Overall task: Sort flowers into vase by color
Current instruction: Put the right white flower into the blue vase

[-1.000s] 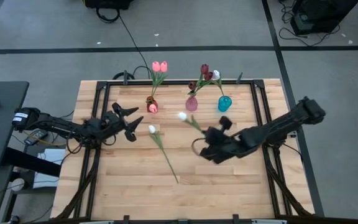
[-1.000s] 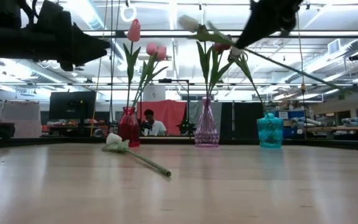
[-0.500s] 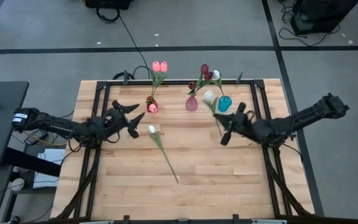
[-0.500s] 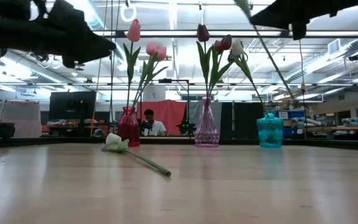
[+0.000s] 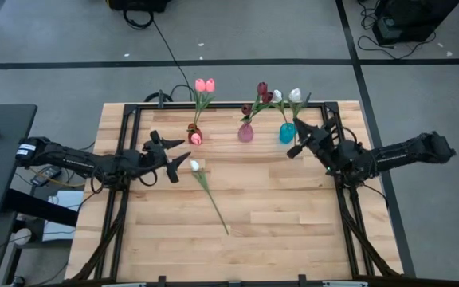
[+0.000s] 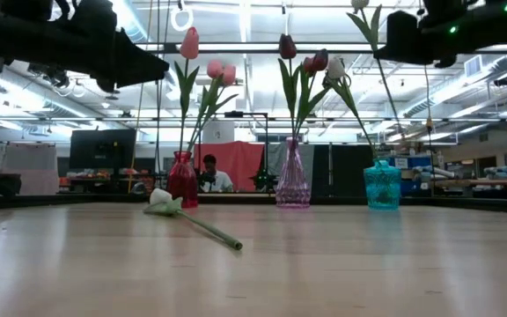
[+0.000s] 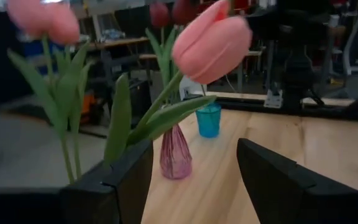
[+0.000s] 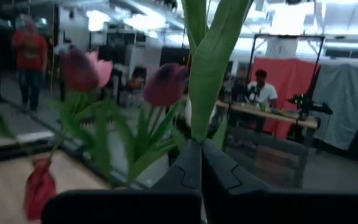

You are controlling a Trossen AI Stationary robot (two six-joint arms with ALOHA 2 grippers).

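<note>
My right gripper [image 5: 300, 146] is shut on a white tulip [image 5: 295, 95] and holds it upright beside the teal vase [image 5: 288, 132], which has another white tulip [image 5: 277, 95] in it. Whether the held stem's lower end reaches into the vase, I cannot tell. Pink tulips [image 5: 205, 84] stand in the red vase [image 5: 195, 135], dark red ones [image 5: 262, 88] in the purple vase [image 5: 246, 132]. One more white tulip [image 5: 194, 166] lies flat on the table, its stem running toward the near edge. My left gripper [image 5: 170, 158] hovers open just left of that head. My right gripper pinches the white tulip's green stem and a leaf base [image 8: 194, 132] between its two fingers [image 8: 188, 168], below the head. The fingers come about level from the table's right and lie across the stem. The tulip [image 6: 365, 22] stands upright above the fingers, lifted clear of the table.
The three vases stand in a row along the table's far edge. A black frame rail [image 5: 337, 171] runs along the right side under my right arm. Bare wood [image 5: 277, 215] spreads over the table's near half. People [image 6: 211, 173] are in the room beyond.
My right gripper has carried the white tulip from the table's middle toward the far right, up to the teal vase. The tulip has swung from slanting to upright, and its head now stands over that vase. The tulip on the table has stayed put.
</note>
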